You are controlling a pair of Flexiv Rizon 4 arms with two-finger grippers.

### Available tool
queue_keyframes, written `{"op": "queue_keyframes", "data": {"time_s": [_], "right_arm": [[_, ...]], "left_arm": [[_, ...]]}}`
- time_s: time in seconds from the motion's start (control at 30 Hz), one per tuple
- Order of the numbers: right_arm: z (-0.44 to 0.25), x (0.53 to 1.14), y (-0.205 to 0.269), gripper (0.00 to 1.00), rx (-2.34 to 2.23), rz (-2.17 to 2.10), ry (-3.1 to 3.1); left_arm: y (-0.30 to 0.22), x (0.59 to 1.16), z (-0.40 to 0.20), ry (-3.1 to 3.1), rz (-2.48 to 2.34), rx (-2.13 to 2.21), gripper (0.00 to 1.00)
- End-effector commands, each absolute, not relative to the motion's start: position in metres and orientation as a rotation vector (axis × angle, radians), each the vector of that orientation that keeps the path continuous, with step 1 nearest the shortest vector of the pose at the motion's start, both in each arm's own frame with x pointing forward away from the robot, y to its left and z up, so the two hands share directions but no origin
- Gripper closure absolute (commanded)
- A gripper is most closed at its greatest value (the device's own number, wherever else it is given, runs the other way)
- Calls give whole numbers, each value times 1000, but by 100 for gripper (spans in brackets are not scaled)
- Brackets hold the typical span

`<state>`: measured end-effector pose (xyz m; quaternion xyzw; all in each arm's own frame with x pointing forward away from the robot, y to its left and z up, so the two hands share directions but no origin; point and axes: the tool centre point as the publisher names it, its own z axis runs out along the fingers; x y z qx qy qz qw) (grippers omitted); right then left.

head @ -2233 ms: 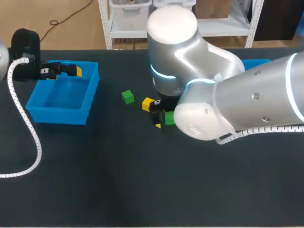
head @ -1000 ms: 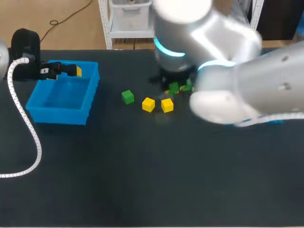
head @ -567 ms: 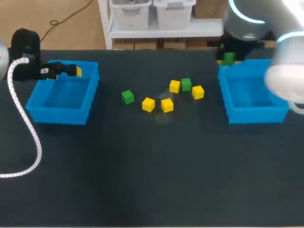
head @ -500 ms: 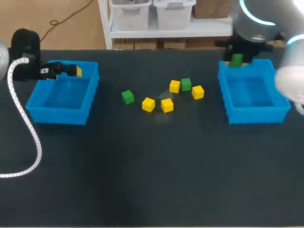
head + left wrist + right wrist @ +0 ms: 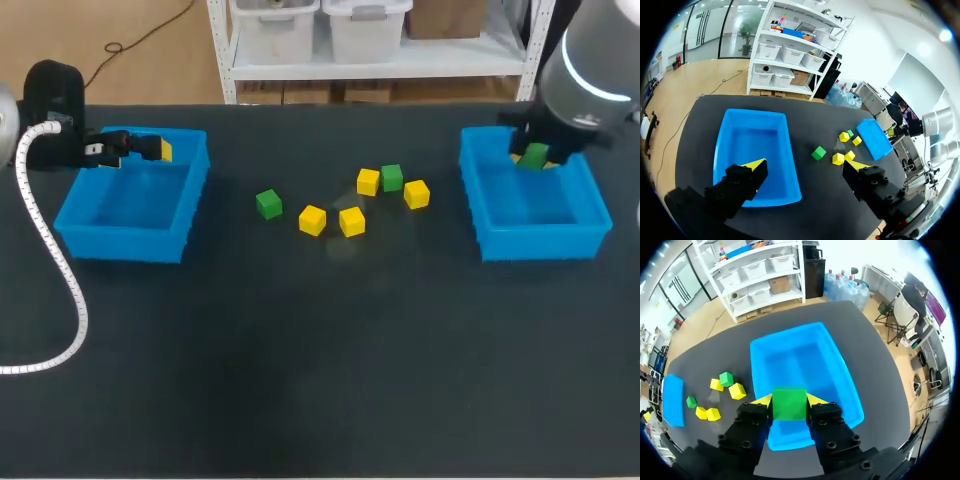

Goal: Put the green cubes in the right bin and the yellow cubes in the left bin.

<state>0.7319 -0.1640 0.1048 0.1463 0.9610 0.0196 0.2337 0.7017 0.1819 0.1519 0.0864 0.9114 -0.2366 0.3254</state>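
While the right fingers (image 5: 756, 412) pinch a green cube (image 5: 535, 156) from two sides, it hangs over the far end of the right bin (image 5: 540, 240), at the frame's right: release step in hand, by my reading. Next move calls for spreading those fingers so the cube drops inside the walls. Left fingers (image 5: 742, 177) are spread, holding nothing, above the left bin (image 5: 125, 243) at upper left. Count: greens 3, one held, second green cube (image 5: 268, 204) centre-left and third green cube (image 5: 392, 177) upper centre on the surface (image 5: 300, 350); yellow cubes (image 5: 351, 221) 4, mid-frame; bins 2.
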Motion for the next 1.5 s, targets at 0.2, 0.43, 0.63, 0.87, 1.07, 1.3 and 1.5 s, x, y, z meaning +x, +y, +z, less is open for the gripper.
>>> {"op": "queue_keyframes", "data": {"time_s": [0.2,0.43,0.63,0.87,1.07,1.3,1.5], "right_arm": [[102,734,-164,0,426,28,2633],[155,743,-133,0,207,71,2483],[219,756,-64,0,-213,119,2332],[237,772,23,0,-592,119,2272],[217,774,80,0,-773,145,2292],[182,767,123,0,-887,167,2323],[152,763,141,0,-924,189,2380]], "left_arm": [[184,701,150,2379,-632,230,0],[184,701,150,2379,-632,230,0],[184,701,150,2379,-632,230,0],[184,701,150,2379,-632,230,0],[184,701,150,2379,-632,230,0],[184,701,150,2379,-632,230,0],[184,701,150,2379,-632,230,0]]}}
